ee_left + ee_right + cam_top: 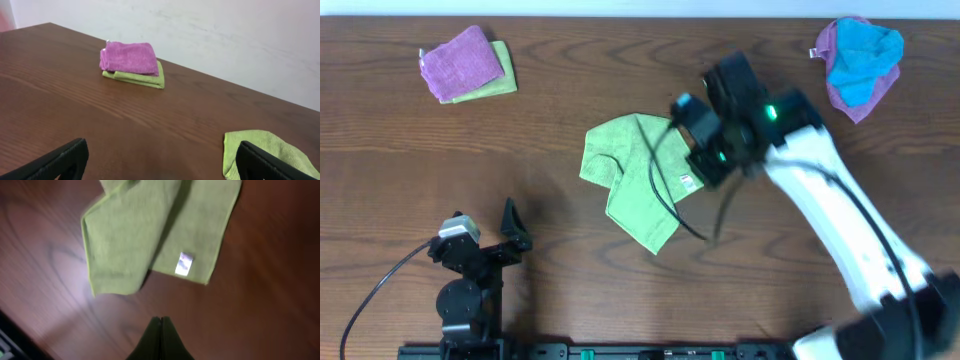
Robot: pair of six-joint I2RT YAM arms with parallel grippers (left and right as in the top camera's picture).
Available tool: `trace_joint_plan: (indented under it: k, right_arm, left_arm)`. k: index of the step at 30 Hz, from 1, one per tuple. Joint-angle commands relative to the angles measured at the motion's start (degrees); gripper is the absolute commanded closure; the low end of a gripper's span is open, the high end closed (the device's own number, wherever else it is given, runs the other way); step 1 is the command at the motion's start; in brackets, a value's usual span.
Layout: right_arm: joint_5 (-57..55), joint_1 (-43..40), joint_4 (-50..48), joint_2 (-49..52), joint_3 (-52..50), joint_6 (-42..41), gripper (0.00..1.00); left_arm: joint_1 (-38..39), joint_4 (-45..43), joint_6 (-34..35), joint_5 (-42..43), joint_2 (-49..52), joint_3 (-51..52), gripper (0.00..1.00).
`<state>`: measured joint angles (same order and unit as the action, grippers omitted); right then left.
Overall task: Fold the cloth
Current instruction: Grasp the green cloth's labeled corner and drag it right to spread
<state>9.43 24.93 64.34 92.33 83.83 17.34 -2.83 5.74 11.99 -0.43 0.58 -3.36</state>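
Note:
The cloth (630, 165), light lime green, lies crumpled and partly doubled over at the table's middle, its small white label (687, 182) at the right edge. My right gripper (703, 165) hovers at that edge. In the right wrist view it (161, 319) is shut with nothing in it, over bare wood just short of the cloth (150, 230) and the label (184, 263). My left gripper (480, 232) rests open near the front left. In the left wrist view its (161, 150) fingers stand wide apart, and a corner of the cloth (270, 147) shows behind the right finger.
A purple cloth (465, 62) lies on a duller yellow-green cloth (502, 86) at the back left, both also in the left wrist view (129, 57). A blue cloth (865, 55) sits on another purple one at the back right. A black cable (660, 195) crosses the cloth.

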Motion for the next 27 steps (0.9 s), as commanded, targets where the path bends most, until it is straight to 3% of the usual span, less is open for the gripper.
trace_joint_plan:
  k: [1,11,27]
  right_arm:
    - [-0.1,-0.3,-4.7,-2.6,-10.4,-3.3,0.98]
    - [2.9,-0.7,-21.7,-1.7,-25.1,-5.0,0.99]
    - [4.0,-2.4,-35.3,9.6,-25.5,-7.5,0.99]
  left_arm:
    - [0.3,0.8,-0.5,-0.4,-0.4,2.0,0.05]
    - [0.3,0.8,-0.5,-0.4,-0.4,2.0,0.05]
    - [0.3,0.8,-0.5,-0.4,-0.4,2.0,0.05]
